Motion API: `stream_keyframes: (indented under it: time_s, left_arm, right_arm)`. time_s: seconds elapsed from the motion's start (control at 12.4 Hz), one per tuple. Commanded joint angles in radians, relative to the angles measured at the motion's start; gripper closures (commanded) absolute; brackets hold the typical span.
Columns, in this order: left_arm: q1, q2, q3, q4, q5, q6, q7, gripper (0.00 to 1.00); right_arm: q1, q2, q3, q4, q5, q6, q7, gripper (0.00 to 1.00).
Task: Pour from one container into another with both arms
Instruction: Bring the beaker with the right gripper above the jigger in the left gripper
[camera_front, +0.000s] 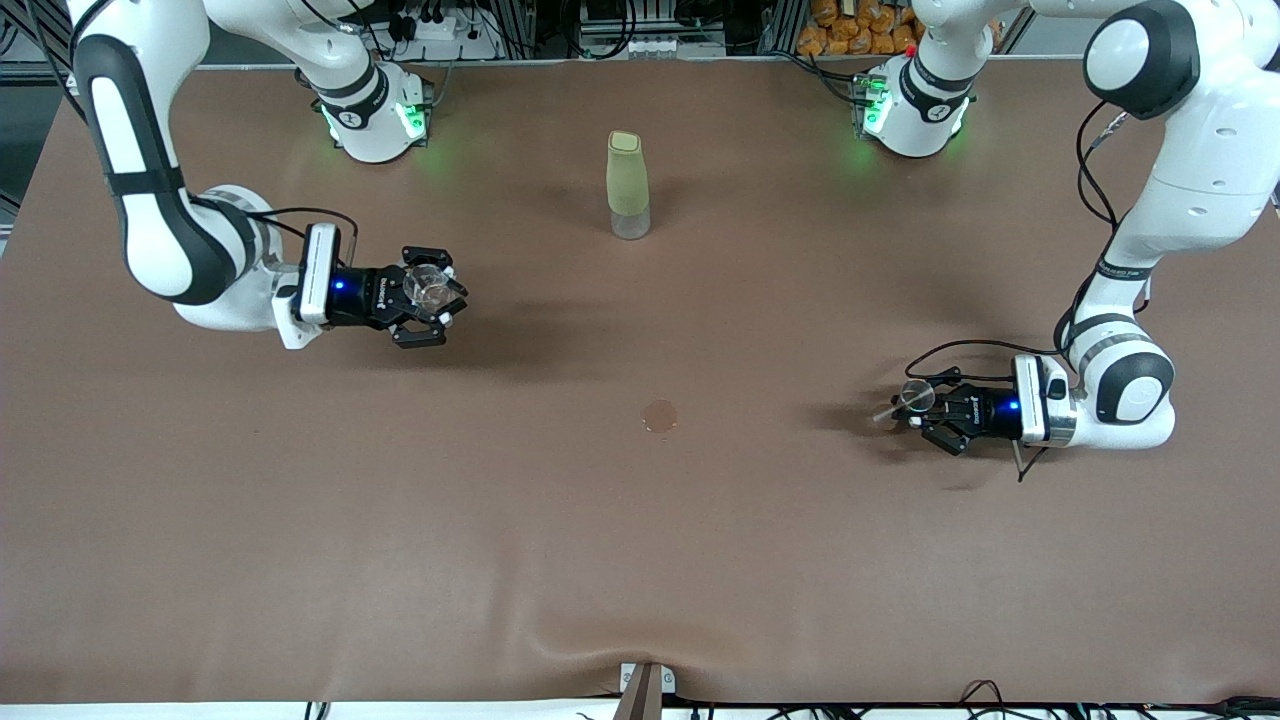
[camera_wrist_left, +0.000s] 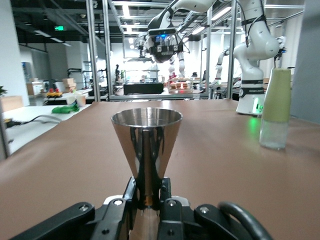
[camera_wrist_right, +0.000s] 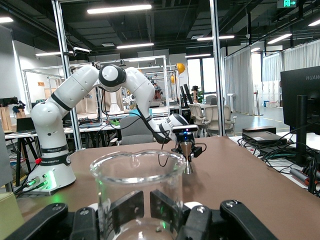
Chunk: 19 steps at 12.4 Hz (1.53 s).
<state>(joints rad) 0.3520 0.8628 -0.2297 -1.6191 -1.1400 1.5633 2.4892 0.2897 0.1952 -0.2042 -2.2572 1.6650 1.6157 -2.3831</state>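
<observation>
My right gripper (camera_front: 432, 295) is shut on a clear glass beaker (camera_front: 430, 286) and holds it upright over the right arm's end of the table. In the right wrist view the beaker (camera_wrist_right: 137, 185) fills the foreground, with the right gripper (camera_wrist_right: 150, 207) and its dark fingers (camera_wrist_right: 131, 207) seen through the glass. My left gripper (camera_front: 918, 406) is shut on the narrow waist of a shiny metal double-cone cup (camera_front: 914, 396) over the left arm's end of the table. The cup (camera_wrist_left: 146, 142) stands upright, mouth up, in the left gripper (camera_wrist_left: 148, 194).
A tall pale-green bottle (camera_front: 628, 185) with a clear bottom stands mid-table near the arm bases; it also shows as the bottle (camera_wrist_left: 276, 107) in the left wrist view. A small round brownish mark (camera_front: 659, 415) lies on the brown tablecloth (camera_front: 640, 560), nearer the front camera.
</observation>
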Motion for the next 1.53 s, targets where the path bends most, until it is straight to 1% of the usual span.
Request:
stream_keyframes:
  time_s: [0.0, 0.08, 0.24, 0.4, 0.48, 0.56, 0.72, 0.8, 0.96, 1.12, 1.45]
  left_arm:
    - [-0.074, -0.048, -0.029, -0.001, 0.010, 0.011, -0.023, 1.00]
    - [-0.102, -0.053, -0.039, 0.001, 0.000, 0.023, -0.023, 1.00]
    - [-0.145, -0.056, -0.077, -0.001, -0.035, 0.098, -0.030, 1.00]
    - [-0.183, -0.054, -0.138, -0.002, -0.072, 0.226, -0.041, 1.00]
    - [-0.209, -0.053, -0.157, -0.002, -0.090, 0.272, -0.044, 1.00]
    - [-0.237, -0.053, -0.166, -0.002, -0.137, 0.312, -0.044, 1.00]
    - [-0.309, -0.048, -0.166, -0.001, -0.214, 0.349, -0.075, 1.00]
    - [-0.333, -0.050, -0.166, -0.001, -0.243, 0.391, -0.078, 1.00]
    - [-0.381, -0.048, -0.166, -0.001, -0.295, 0.458, -0.082, 1.00]
    - [-0.415, -0.042, -0.166, -0.001, -0.329, 0.483, -0.082, 1.00]
    - [-0.465, -0.042, -0.166, -0.001, -0.398, 0.552, -0.081, 1.00]
  right_arm:
    - [0.048, -0.042, -0.015, -0.041, 0.058, 0.029, 0.018, 1.00]
    - [0.058, -0.042, -0.015, -0.041, 0.059, 0.035, 0.018, 1.00]
    - [0.086, -0.036, -0.015, -0.041, 0.091, 0.035, 0.016, 1.00]
    - [0.126, -0.034, -0.015, -0.041, 0.137, 0.053, 0.016, 1.00]
    - [0.149, -0.033, -0.015, -0.041, 0.160, 0.076, 0.016, 1.00]
    - [0.179, -0.033, -0.015, -0.041, 0.198, 0.098, 0.016, 1.00]
    - [0.253, -0.029, -0.015, -0.041, 0.293, 0.165, 0.007, 1.00]
    - [0.282, -0.028, -0.015, -0.038, 0.335, 0.197, 0.005, 1.00]
    - [0.337, -0.026, -0.015, -0.031, 0.404, 0.251, 0.004, 1.00]
    - [0.387, -0.022, -0.015, -0.021, 0.470, 0.308, -0.002, 1.00]
    - [0.448, 0.050, -0.015, 0.051, 0.580, 0.345, -0.047, 1.00]
